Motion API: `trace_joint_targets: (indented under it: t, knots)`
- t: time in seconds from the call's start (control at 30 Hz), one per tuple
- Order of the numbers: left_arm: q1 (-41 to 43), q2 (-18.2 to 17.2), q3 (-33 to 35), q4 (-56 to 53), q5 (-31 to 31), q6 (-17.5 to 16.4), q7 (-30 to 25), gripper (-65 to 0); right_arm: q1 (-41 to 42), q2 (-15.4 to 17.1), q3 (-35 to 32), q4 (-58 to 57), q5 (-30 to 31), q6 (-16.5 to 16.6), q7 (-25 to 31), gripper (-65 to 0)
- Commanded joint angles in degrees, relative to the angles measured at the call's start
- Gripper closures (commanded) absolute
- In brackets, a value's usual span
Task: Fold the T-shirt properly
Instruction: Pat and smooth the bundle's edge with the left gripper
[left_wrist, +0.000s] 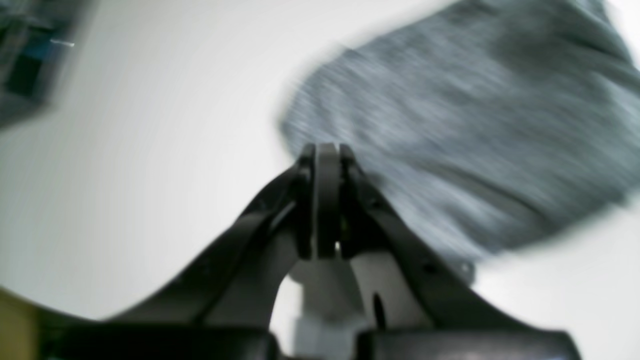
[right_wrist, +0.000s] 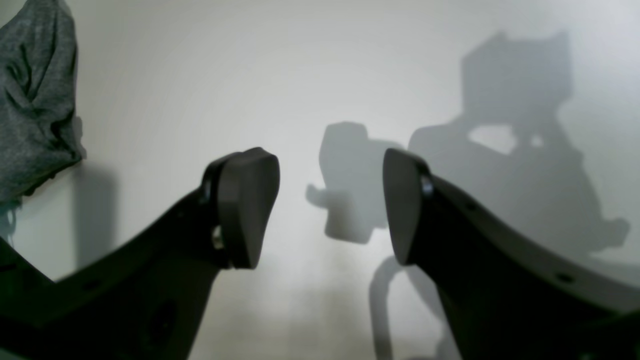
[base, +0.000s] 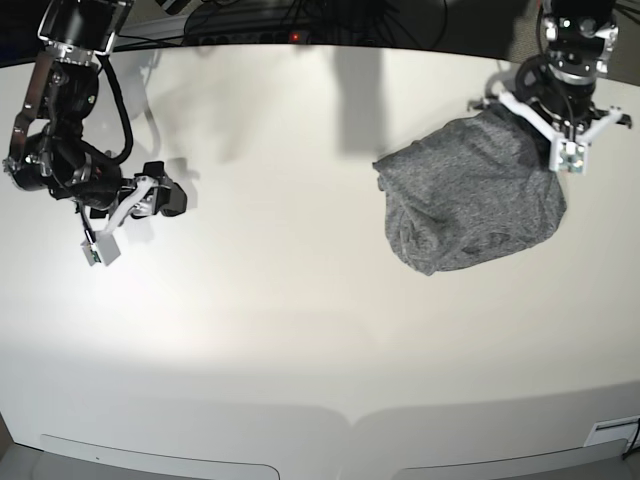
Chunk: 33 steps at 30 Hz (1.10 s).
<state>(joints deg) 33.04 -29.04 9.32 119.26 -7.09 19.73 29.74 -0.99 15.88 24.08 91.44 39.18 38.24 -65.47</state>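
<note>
Base view: T-shirt (base: 470, 195) bunched on table (base: 300, 300)

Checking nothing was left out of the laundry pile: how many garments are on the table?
1. A grey shirt lies bunched on the white table at its far right in the base view, beside the left end effector. Nothing else shows.

My two arms were black, with thick black cables looping along them. Each had a white bracket near its end. My right gripper (right_wrist: 331, 205) had smooth dark fingers (right_wrist: 247, 205) with little screws. My left gripper (left_wrist: 327, 155) looked black too.
</note>
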Motion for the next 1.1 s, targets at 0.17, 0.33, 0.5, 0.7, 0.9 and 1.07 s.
trace_joint_targets:
  t: [0.17,0.33,0.5,0.7,0.9,1.07]
  knots:
    - [0.7,1.9,-0.3,-3.6,-1.3,-2.4,-4.5,-0.8,0.8,0.8,0.3,0.8,0.9,0.4,0.7,-36.9]
    - [-0.4,5.3,-0.3,-11.3,-2.2,-5.9,-5.9,-0.8,0.8,0.8,0.3,0.8,0.9,0.5,0.2,-36.9]
    - [-0.8,5.8,-0.4,-15.4,2.9,-5.8,-5.8,-0.8,0.8,0.8,0.3,0.8,0.9,0.6,0.1,-36.9]
    - [-0.8,2.8,-0.4,-10.1,5.7,-4.4,-3.6,-0.8,0.8,0.8,0.3,0.8,0.9,0.6,0.1,-36.9]
    - [-2.5,-1.4,-1.9,-5.1,1.6,1.7,-4.7,-0.8,0.8,0.8,0.3,0.8,0.9,0.6,0.3,-36.9]
    - [-8.9,-1.4,-3.7,-14.0,-4.6,-0.9,-5.0,-0.8,0.8,0.8,0.3,0.8,0.9,0.6,-0.3,-36.9]
